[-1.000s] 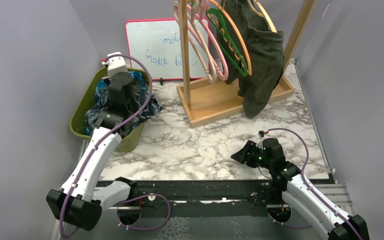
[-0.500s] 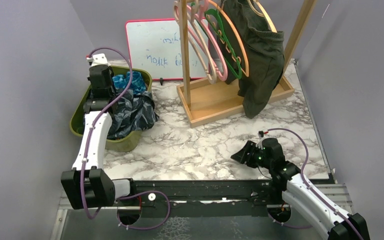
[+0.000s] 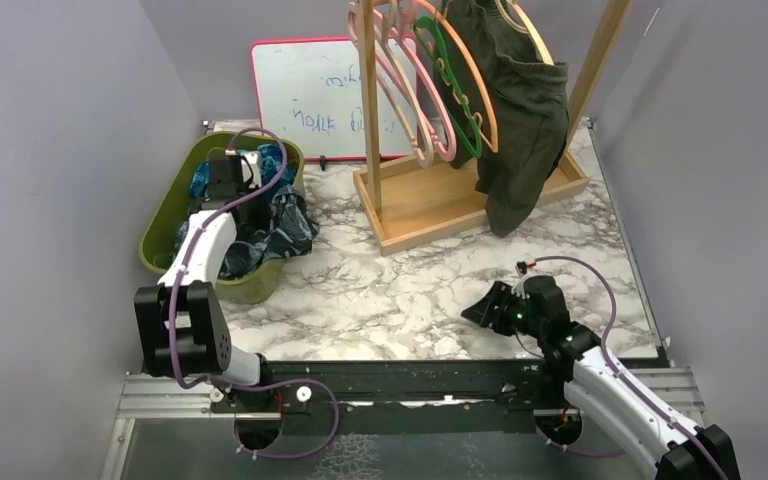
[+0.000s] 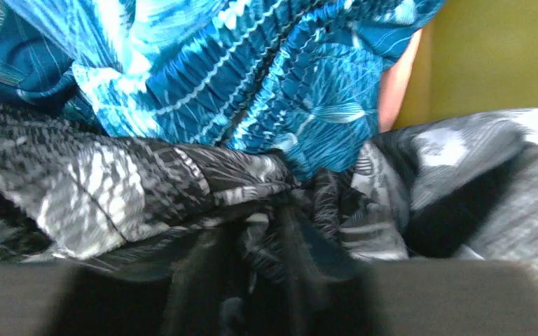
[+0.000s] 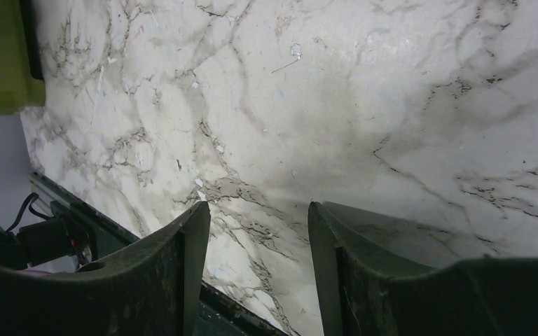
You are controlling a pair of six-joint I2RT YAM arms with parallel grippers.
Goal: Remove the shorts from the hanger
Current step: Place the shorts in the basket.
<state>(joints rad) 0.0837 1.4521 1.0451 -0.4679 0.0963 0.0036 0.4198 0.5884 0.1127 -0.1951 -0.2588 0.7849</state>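
Note:
Dark olive green shorts hang from a hanger on the wooden rack at the back. My left gripper is down inside the green bin, among dark navy leaf-print shorts and blue leaf-print shorts. In the left wrist view the navy cloth bunches up between the blurred fingers of the left gripper, so their gap is unclear. Blue leaf-print shorts lie behind it. My right gripper hovers open and empty low over the marble table.
Empty pink, orange and green hangers hang on the rack's left part. A whiteboard leans on the back wall. Navy cloth drapes over the bin's right rim. Grey walls close in on both sides.
My left arm has swung the navy shorts down into the bin and folded back, its gripper now low among the cloth. The right arm has not moved.

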